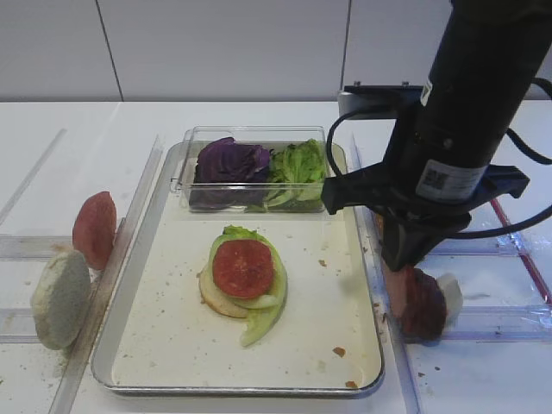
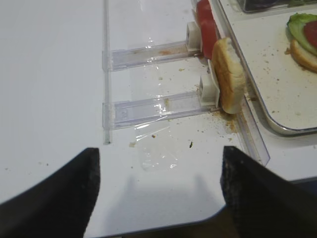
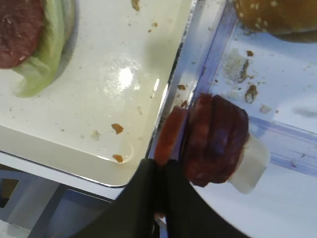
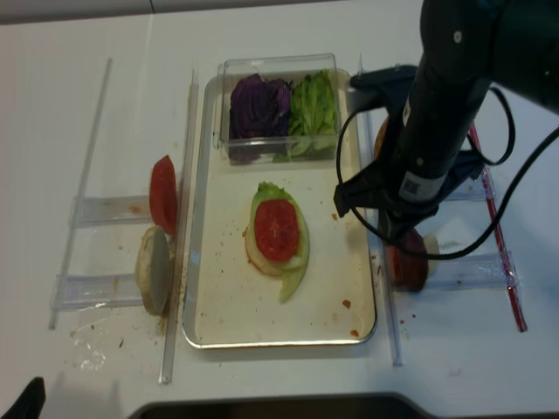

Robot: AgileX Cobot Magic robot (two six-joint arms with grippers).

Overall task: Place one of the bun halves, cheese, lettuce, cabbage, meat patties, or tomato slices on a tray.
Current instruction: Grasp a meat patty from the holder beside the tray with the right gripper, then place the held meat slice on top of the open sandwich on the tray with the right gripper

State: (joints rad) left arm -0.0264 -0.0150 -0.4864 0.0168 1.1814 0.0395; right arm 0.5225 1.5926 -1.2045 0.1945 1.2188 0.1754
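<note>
meat patties [image 3: 214, 140] stand on edge just ahead of the right gripper [image 3: 159, 174]; its jaws are closed on the outermost disc's rim: stiff, light, slippery.

The tray [image 1: 358, 285] rim and a clear rack [image 1: 483, 323] crowd the right end effector [image 3: 161, 166]; bare tray base lies beside.

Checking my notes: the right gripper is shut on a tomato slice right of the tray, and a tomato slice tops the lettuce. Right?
Not quite: the right gripper is shut on a meat patty, as the right wrist view shows. The rest stands.
</note>
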